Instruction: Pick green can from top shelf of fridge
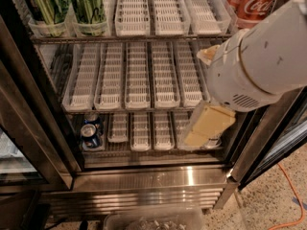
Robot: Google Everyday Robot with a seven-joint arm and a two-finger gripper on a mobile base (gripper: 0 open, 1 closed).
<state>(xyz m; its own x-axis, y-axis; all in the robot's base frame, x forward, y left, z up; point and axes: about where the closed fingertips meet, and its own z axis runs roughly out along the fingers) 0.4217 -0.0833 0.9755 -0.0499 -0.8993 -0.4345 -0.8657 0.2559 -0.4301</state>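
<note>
Two green cans stand side by side in the left lanes of the top shelf of the fridge, their tops cut off by the picture's edge. My gripper hangs from the bulky white arm at the right. It is in front of the right end of the middle rack, below and to the right of the green cans. It holds nothing that I can see.
Red Coca-Cola cans stand at the top shelf's right end. A small blue can sits on the bottom rack at left. Dark door frames flank the opening. An orange cable lies on the floor at right. A clear bin sits below.
</note>
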